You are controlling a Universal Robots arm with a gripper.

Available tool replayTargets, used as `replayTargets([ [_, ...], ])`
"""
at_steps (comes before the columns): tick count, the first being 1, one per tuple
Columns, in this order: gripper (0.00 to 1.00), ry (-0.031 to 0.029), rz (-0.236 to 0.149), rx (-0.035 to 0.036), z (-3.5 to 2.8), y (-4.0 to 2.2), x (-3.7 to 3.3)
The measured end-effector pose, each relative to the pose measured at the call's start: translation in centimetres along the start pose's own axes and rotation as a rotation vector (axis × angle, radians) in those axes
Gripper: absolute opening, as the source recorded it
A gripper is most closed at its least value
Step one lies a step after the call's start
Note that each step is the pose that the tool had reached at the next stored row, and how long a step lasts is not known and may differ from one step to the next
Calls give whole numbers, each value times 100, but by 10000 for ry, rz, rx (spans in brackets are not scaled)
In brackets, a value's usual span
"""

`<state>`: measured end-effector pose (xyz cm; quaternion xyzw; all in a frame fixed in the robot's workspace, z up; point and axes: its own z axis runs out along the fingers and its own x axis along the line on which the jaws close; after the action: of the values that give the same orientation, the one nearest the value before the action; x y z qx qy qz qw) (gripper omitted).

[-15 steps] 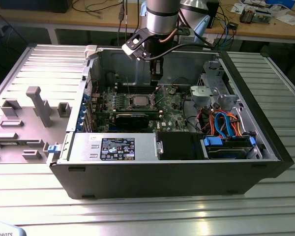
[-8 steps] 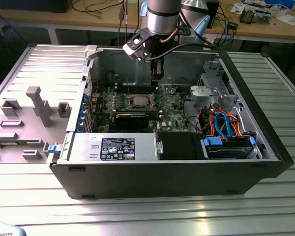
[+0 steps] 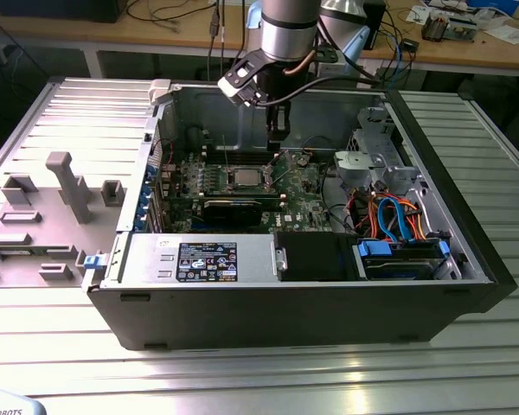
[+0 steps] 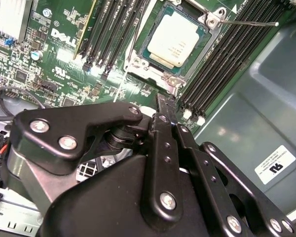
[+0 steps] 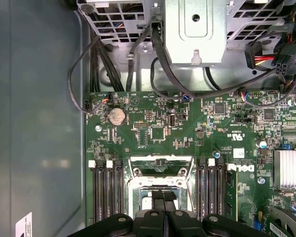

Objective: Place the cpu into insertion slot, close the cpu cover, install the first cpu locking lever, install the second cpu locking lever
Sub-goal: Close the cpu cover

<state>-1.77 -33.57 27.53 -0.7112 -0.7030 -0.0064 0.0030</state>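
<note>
The cpu (image 4: pixel 175 39), a square chip with a dull silver top, lies flat in the insertion slot (image 4: pixel 138 61) on the green board; the exterior view has it at the board's middle (image 3: pixel 245 179). The cpu cover (image 5: pixel 161 158) stands tilted up at one edge of the slot, and the board shows through its window. A thin locking lever (image 4: pixel 246 22) sticks out from a slot corner. My gripper (image 4: pixel 165 101) is shut with nothing in it. Its black tip hangs just above the slot's rim by the cover, as both the first wrist view (image 5: pixel 158 197) and the exterior view (image 3: pixel 278 138) show.
Black memory slots (image 5: pixel 106 190) flank the socket on both sides. A finned heat sink (image 5: pixel 289 170) and a metal drive cage (image 5: pixel 195 29) with black cables lie nearby. In the exterior view, orange and blue cables (image 3: pixel 398 216) fill the right of the case, and a grey fixture tray (image 3: pixel 60 190) lies to the left.
</note>
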Motion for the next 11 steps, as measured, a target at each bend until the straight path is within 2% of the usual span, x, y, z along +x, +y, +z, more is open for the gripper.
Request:
replayTargets([
  [11, 11, 0, 0, 0, 0, 58, 1],
])
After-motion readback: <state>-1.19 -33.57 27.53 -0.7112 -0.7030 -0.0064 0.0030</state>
